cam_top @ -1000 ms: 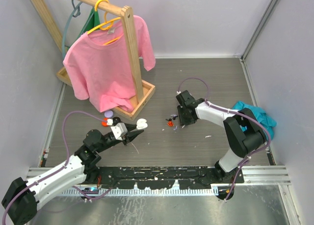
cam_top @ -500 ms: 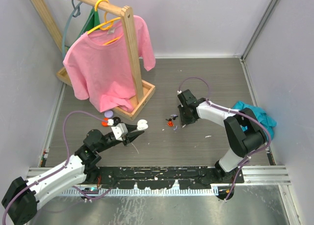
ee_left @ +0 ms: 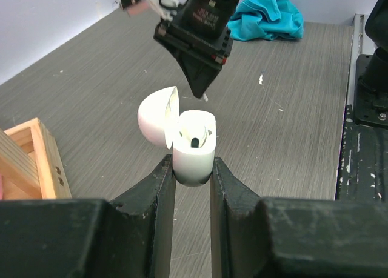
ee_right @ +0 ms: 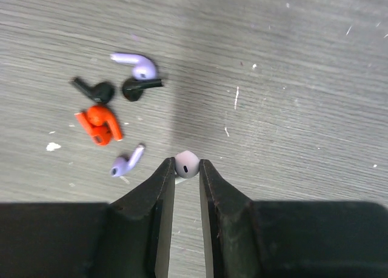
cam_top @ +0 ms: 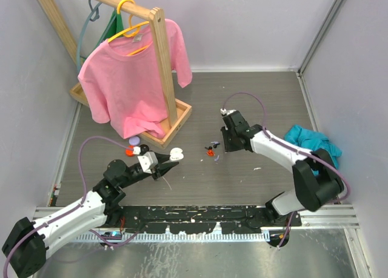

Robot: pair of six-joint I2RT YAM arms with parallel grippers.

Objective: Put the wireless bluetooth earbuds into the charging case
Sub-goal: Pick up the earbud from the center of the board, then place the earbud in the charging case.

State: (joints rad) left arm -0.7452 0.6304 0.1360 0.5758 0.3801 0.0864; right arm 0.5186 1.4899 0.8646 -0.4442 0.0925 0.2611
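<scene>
Over the table, right gripper has closed on a white earbud.

White charging case open; white earbud pinched near scattered earbuds.

Illumination is bright, diffuse and even in all three views and comes from overhead; the pink shirt casts only a faint, soft-edged shadow on the grey table, with no hard glare. In the right wrist view a soft shadow edge runs up the table above the right gripper, whose black fingers render nearly featureless. In the left wrist view the white charging case is close to overexposed, and the teal cloth behind it is slightly soft.
</scene>
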